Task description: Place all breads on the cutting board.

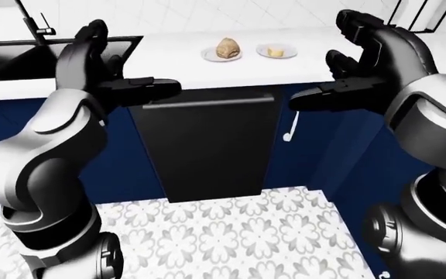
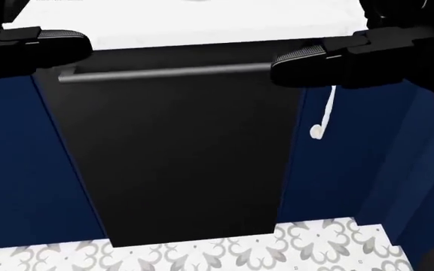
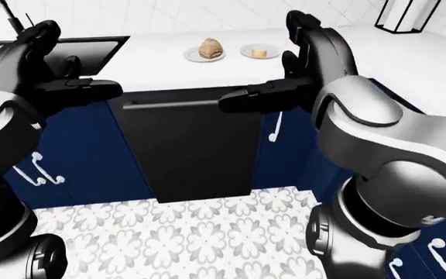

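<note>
white counter [image 1: 207, 72] holds two plates [image 1: 221, 56], one bearing bread [image 1: 228, 47], the other a small pale block.

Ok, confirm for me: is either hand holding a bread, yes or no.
No: in the left-eye view the bread sits on its plate on the counter, while the left hand and right hand are open and empty.

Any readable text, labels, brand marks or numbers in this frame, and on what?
None: no words, numbers or signs show in any view.
The black dishwasher door, the white counter and the two plates carry no lettering.
The floor tiles show only a floral pattern.
</note>
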Controlling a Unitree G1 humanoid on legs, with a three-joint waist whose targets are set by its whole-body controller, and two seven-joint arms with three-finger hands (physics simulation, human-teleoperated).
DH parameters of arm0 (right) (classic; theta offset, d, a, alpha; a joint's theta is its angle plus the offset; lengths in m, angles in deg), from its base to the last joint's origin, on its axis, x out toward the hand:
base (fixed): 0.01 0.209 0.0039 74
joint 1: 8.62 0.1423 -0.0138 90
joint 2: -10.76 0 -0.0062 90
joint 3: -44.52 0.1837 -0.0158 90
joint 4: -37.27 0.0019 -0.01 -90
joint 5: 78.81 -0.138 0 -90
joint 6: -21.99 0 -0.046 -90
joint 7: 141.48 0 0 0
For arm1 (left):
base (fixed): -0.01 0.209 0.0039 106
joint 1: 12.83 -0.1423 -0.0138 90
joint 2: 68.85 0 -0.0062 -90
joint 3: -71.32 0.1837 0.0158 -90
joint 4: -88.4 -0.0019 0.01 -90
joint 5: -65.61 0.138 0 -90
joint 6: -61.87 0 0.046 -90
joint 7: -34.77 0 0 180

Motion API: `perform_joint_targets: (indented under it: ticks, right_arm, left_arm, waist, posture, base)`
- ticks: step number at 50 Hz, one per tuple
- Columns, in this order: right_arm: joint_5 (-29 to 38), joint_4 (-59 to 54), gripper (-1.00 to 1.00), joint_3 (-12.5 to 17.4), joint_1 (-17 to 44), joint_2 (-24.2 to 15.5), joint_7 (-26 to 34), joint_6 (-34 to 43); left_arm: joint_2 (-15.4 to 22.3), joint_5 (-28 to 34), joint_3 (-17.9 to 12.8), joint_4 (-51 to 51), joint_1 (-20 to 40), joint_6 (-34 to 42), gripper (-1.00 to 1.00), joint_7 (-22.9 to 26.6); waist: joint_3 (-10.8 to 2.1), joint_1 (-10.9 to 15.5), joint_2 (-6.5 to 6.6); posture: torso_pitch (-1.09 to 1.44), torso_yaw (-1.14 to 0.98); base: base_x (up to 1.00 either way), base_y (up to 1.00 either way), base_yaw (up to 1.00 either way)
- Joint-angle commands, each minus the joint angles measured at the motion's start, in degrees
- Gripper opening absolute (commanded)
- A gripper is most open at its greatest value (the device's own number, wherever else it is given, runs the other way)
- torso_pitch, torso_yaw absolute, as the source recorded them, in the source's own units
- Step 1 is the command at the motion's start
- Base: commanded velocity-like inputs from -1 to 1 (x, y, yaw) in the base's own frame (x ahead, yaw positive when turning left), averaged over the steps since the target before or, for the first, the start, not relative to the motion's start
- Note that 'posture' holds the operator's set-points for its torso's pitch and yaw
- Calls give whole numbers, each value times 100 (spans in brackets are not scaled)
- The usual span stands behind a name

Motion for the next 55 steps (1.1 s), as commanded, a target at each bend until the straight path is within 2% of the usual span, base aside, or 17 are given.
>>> perform_joint_targets:
  ticks: [1, 6, 10, 11, 12, 19, 23, 26, 34, 37, 38, 40, 47, 51, 52, 53, 55]
  right_arm:
    - [96, 115, 100, 133, 196, -106, -17, -207]
    - [143, 160, 100, 147, 216, -38, -19, -123]
    - [212, 142, 100, 129, 274, 5, 19, -95]
    - [233, 143, 100, 119, 258, 2, 43, -113]
    - [251, 138, 100, 109, 257, 3, 60, -123]
    - [371, 162, 100, 99, 253, 46, 148, -107]
    - [442, 184, 100, 101, 244, 62, 214, -101]
    - [510, 217, 100, 105, 233, 92, 261, -62]
    - [689, 193, 100, 88, 294, 100, 421, -26]
    - [759, 205, 100, 99, 299, 100, 490, -6]
    - [783, 215, 100, 99, 288, 104, 514, -5]
    - [836, 232, 100, 110, 289, 104, 567, 13]
    - [1011, 287, 100, 94, 251, 165, 700, 17]
    - [1087, 309, 100, 72, 240, 206, 741, 17]
    - [1099, 318, 100, 73, 230, 208, 754, 17]
    - [1111, 327, 100, 74, 221, 214, 762, 17]
    - [1129, 334, 100, 72, 213, 218, 777, 17]
  left_arm:
    - [41, -63, 14, 173, 250, -165, 100, 33]
    - [42, -94, -5, 199, 199, -174, 100, 33]
    - [81, -138, -43, 216, 223, -127, 100, 9]
    - [88, -144, -39, 205, 241, -125, 100, 3]
    - [83, -148, -32, 207, 240, -130, 100, -4]
    - [101, -182, -31, 209, 250, -116, 100, -30]
    - [106, -197, -28, 198, 254, -134, 100, -37]
    - [108, -196, -21, 209, 192, -173, 100, -27]
    - [112, -196, -4, 160, 225, -193, 100, -36]
    - [99, -165, 39, 125, 203, -257, 100, -21]
    - [87, -169, 38, 143, 207, -234, 100, -34]
    - [72, -171, 35, 145, 212, -225, 100, -39]
    - [67, -199, 13, 201, 225, -144, 100, -62]
    - [87, -219, -16, 222, 219, -118, 100, -62]
    - [88, -223, -16, 222, 218, -119, 100, -65]
    - [86, -224, -13, 217, 215, -128, 100, -65]
    - [84, -220, -1, 212, 202, -146, 100, -65]
  waist:
    - [-173, -41, -7]
    - [-119, 20, -285]
    - [-241, 107, -692]
    - [-158, 27, -596]
    - [-117, 60, -681]
    - [-68, -36, -351]
    - [-192, -128, 137]
    - [-116, -93, 111]
    - [-115, 47, -294]
    - [-224, 89, -704]
    - [-191, 52, -575]
    - [-112, 48, -664]
    - [-70, -58, -332]
    - [-230, -134, 196]
    - [-174, -75, 31]
    - [-139, -107, 131]
    - [-159, -53, 78]
  posture:
    - [0, 0]
    - [0, 0]
    - [0, 0]
    - [0, 0]
    - [0, 0]
    - [0, 0]
    - [0, 0]
    - [0, 0]
    - [0, 0]
    - [0, 0]
    - [0, 0]
    - [0, 0]
    - [0, 0]
    - [0, 0]
    - [0, 0]
    - [0, 0]
    - [0, 0]
  base:
    - [25, 0, 0]
    - [24, 0, 0]
    - [24, 0, 0]
    - [25, 0, 0]
    - [27, 0, 0]
    - [29, 0, 0]
    - [29, 0, 0]
    - [28, 0, 0]
    - [29, 0, 0]
    - [29, 0, 0]
    - [29, 0, 0]
    - [28, 0, 0]
    - [29, 0, 0]
    - [29, 0, 0]
    - [28, 0, 0]
    - [28, 0, 0]
    - [29, 0, 0]
